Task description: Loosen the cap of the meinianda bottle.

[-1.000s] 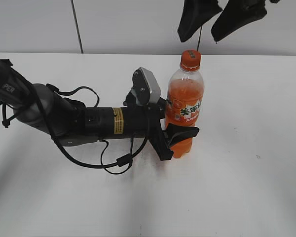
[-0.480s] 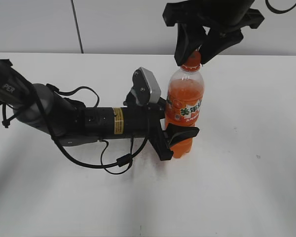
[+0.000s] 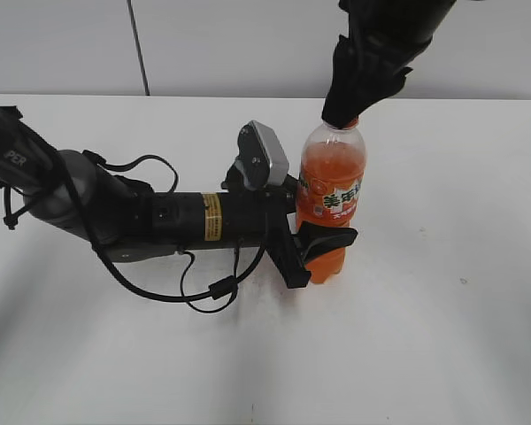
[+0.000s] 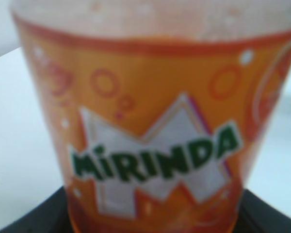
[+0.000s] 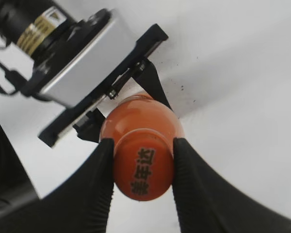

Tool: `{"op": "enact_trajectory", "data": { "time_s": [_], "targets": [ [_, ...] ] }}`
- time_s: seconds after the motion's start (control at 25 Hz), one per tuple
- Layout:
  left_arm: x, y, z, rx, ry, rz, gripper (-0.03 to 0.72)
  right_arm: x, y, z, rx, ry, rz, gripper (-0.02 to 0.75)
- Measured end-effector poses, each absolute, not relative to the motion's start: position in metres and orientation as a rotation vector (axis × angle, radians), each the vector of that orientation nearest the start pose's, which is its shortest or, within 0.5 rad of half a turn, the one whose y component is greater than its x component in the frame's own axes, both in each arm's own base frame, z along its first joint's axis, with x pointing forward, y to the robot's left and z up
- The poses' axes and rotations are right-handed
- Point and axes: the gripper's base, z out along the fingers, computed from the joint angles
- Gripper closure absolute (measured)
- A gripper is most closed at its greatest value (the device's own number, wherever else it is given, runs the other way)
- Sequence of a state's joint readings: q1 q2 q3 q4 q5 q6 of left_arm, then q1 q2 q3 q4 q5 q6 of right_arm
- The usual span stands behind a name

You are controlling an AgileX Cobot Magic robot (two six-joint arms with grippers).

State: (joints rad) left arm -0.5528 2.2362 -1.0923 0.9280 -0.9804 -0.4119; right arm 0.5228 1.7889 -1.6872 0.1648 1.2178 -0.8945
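The meinianda bottle (image 3: pixel 331 190) stands upright on the white table, orange drink inside, orange label with Chinese characters. In the left wrist view its label (image 4: pixel 155 145) reads MIRINDA and fills the frame. My left gripper (image 3: pixel 317 251) is shut on the bottle's lower body. My right gripper (image 3: pixel 352 104) has come down from above and covers the cap in the exterior view. In the right wrist view both black fingers of my right gripper (image 5: pixel 143 165) press on the sides of the orange cap (image 5: pixel 143 169).
The left arm (image 3: pixel 115 212) lies low across the left half of the white table (image 3: pixel 442 292), with a loose black cable (image 3: pixel 203 288) beside it. A grey wall (image 3: pixel 230 44) stands behind the table's far edge.
My right gripper has come down from above the bottle and closed round the cap, which showed bare a second ago. The left gripper and bottle have not moved.
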Motion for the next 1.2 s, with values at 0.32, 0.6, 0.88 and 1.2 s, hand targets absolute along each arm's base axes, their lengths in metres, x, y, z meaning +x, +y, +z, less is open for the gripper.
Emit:
{"op": "enact_trajectory", "data": {
  "time_s": [0.32,0.6,0.88,1.2],
  "targets": [
    [0.318,-0.268,0.092,1.17,1.513,-0.906,0.286,0.322,0.202,0.324,-2.122,1.784,0.047,0.463],
    [0.318,-0.268,0.092,1.169,1.513,-0.907,0.286,0.323,0.203,0.334,-1.977,1.898,0.083,0.191],
    [0.318,-0.268,0.092,1.169,1.514,-0.907,0.286,0.308,0.196,0.368,-1.437,2.241,0.215,0.216],
    [0.318,-0.268,0.092,1.173,1.514,-0.907,0.286,0.297,0.19,0.384,-0.795,2.54,0.392,0.26]
  ]
}}
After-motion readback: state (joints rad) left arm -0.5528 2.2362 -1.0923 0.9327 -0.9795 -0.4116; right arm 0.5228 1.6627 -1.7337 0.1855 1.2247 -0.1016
